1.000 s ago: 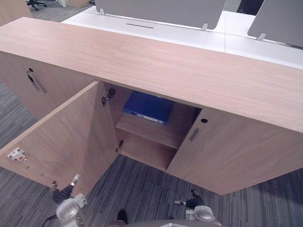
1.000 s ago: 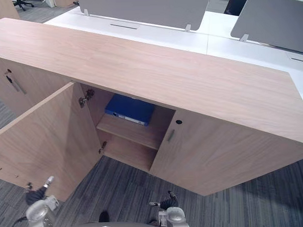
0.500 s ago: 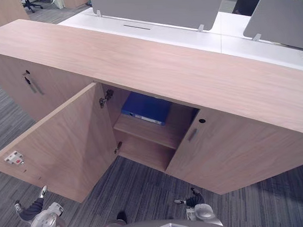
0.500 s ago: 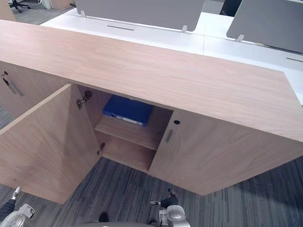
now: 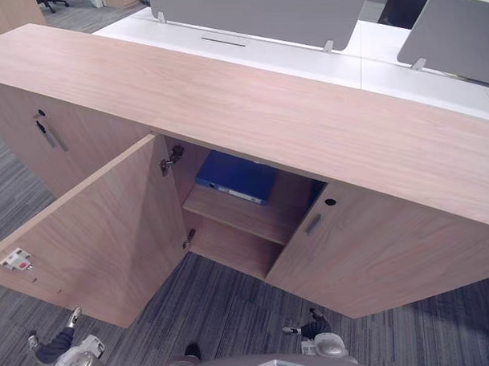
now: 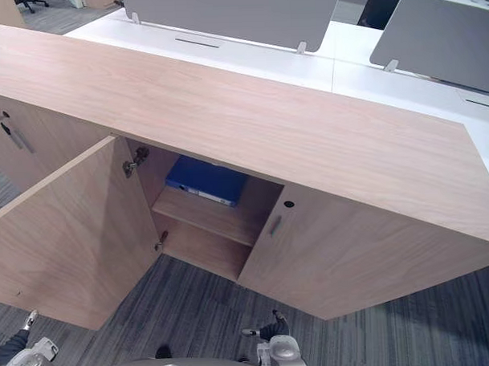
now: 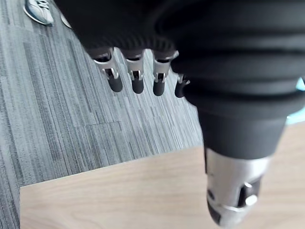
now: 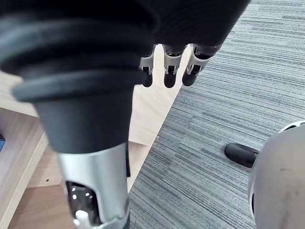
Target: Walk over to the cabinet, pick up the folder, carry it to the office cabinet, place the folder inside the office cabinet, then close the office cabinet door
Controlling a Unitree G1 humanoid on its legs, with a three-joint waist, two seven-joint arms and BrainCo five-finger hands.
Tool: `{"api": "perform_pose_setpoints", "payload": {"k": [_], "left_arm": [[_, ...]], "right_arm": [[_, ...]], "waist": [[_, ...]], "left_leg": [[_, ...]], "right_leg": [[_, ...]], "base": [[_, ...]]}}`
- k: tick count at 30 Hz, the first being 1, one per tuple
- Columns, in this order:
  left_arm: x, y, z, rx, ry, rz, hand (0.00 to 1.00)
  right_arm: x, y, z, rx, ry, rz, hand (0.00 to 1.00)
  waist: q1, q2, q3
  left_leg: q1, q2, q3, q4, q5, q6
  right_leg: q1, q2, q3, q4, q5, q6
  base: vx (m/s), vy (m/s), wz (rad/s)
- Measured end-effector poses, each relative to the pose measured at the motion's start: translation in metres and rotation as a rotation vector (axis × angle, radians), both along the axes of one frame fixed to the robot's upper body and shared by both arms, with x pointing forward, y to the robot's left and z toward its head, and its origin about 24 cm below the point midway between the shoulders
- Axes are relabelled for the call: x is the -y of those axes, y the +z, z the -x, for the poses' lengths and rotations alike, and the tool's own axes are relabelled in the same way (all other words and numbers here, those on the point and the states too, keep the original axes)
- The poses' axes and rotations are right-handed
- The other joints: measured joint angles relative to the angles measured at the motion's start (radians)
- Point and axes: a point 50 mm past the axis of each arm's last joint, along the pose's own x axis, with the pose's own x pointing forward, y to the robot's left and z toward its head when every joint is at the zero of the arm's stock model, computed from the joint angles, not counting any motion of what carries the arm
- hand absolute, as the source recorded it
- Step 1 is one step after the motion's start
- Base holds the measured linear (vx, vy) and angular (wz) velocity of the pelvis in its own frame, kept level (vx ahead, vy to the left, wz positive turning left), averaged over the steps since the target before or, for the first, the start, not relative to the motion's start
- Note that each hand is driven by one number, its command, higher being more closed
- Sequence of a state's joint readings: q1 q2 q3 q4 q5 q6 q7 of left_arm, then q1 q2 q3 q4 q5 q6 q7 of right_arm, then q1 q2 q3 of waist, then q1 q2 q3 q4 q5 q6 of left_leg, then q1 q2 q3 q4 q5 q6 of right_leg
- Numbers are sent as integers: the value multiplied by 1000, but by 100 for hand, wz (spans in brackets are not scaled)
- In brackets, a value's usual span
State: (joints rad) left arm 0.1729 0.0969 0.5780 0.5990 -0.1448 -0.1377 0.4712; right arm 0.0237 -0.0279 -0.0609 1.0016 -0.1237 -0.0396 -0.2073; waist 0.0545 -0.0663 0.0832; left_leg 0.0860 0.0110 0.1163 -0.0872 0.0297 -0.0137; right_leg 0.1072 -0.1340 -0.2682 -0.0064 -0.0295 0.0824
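Folder (image 5: pixel 238 177): blue, lying flat on the upper shelf (image 5: pixel 246 217) inside the open compartment, centre of the frame.
Office cabinet (image 5: pixel 290 117): long wooden unit across the frame.
Door (image 5: pixel 102 236): stands wide open at lower left; the neighbouring door (image 5: pixel 375 251) to its right is closed.
Left hand (image 5: pixel 53 349): lower left corner, just below the open door's edge, fingers (image 7: pixel 136 78) loose, holding nothing.
Right hand (image 5: pixel 314 328): bottom, right of centre, over the carpet (image 5: pixel 225 312), fingers (image 8: pixel 167 71) relaxed, empty.

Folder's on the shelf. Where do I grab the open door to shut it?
Grip the door by its free vertical edge, farthest from the hinges, for leverage. Come from the robot's left with the left hand, which hangs beside that edge, fingers round the hidden outer face.
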Motion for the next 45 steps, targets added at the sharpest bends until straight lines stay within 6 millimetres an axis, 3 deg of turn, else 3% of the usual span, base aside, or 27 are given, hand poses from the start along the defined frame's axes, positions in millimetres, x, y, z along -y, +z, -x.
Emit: {"api": "perform_pose_setpoints", "payload": {"k": [11,28,33,37,40,45], "left_arm": [[11,14,-29,20,-179,-77,0],[14,16,-29,24,-201,-91,0],[26,-10,-8,-64,-189,29,0],[42,-45,26,-245,-188,188,0],[50,-58,44,-339,-194,261,0],[73,-78,82,-614,-380,376,0]], "right_arm": [[0,0,1,-3,1,0,0],[-7,-2,2,-10,-4,-20,0],[-8,-2,5,-17,-6,-23,0],[-4,-6,13,-53,-36,-23,0],[-3,-7,14,-60,-43,-24,0],[-4,-8,11,-72,-19,-41,0]], "waist": [[-2,-1,-1],[-3,-5,-4],[-3,-6,-4],[-6,-5,-4],[-7,-6,-4],[-23,-4,-3]], "left_leg": [[4,0,1,0,0,0],[9,1,22,0,-3,-1],[16,1,24,-1,-5,-1],[19,1,26,-1,-6,-1],[21,2,30,-1,-7,-1],[22,2,60,0,-16,-5]], "right_leg": [[1,0,4,3,-1,-3],[-1,0,16,1,-1,-4],[2,0,22,2,-1,-4],[3,0,25,1,0,-2],[4,0,30,1,1,-1],[-7,0,62,0,5,0]], "base": [[-12,-5,0],[-4,-2,-1],[-13,-9,-4],[0,0,0],[-13,-4,-4],[-31,1,-16]]}}
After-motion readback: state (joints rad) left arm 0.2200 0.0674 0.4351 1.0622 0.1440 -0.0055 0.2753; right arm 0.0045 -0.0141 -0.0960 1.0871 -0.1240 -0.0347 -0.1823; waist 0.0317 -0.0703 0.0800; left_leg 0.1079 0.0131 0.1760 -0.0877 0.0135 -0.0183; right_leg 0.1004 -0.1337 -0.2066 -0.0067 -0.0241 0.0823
